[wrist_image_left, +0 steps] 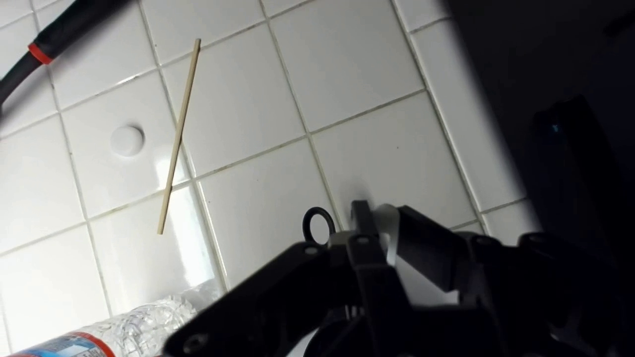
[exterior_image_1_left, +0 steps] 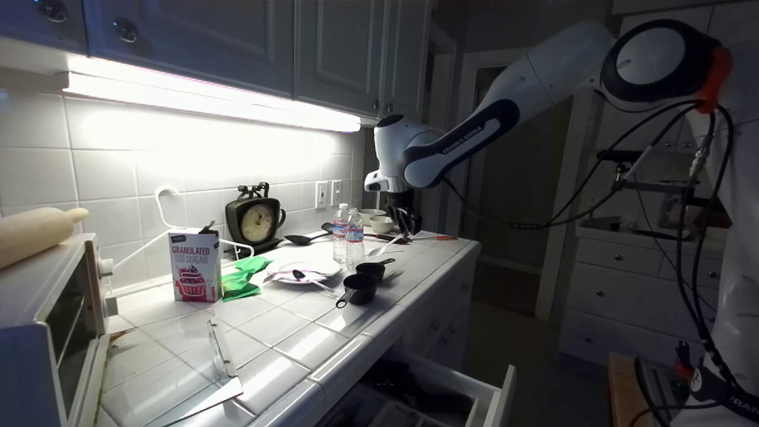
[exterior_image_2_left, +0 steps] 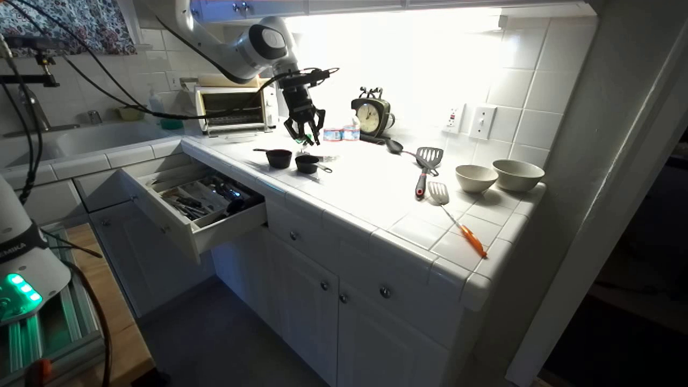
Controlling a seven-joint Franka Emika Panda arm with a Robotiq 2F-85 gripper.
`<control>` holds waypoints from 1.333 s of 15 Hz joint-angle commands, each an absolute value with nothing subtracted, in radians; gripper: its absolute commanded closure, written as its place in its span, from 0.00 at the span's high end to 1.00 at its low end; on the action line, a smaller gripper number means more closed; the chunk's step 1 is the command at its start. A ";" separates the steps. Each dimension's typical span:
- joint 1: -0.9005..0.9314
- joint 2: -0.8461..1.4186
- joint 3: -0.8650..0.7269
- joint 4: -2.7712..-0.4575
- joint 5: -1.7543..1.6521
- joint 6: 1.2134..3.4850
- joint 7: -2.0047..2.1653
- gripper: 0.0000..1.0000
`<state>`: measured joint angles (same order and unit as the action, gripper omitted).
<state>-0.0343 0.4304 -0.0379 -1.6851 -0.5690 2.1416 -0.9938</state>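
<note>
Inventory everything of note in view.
Spoon: 1, white, in gripper
Cups: 2, black, front of counter
Bottles: 2, clear, behind cups
Plate: 1, white, beside bottles
Sugar box: 1, white-pink, near wall
Wrapper: 1, green, beside sugar box
Hanger: 1, white, behind sugar box
Clock: 1, dark, by wall
Bowls: 2, cream, counter end
Spatulas: 2, black and orange-handled, by bowls
Serving spoon: 1, black, by spatulas
Stick: 1, tan, on counter
Disc: 1, white, beside stick
Oven: 1, white, on counter
Rolling pin: 1, tan, atop oven
Open drawer: 1, white, below counter
Sink: 1, white, beside oven
Cabinets: several, white, around counter
Light: 1, white, under cabinets
Arm: 1, white-black, above counter
Gripper: 1, black, over counter
</note>
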 commanded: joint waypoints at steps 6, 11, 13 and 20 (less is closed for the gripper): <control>-0.005 0.437 -0.046 -1.676 -0.749 2.140 -0.980 0.04; 0.018 0.446 -0.040 -1.671 -0.854 2.141 -0.954 0.04; 0.027 0.450 -0.038 -1.671 -0.894 2.142 -0.941 0.04; 0.048 0.462 -0.028 -1.671 -1.023 2.144 -0.890 0.04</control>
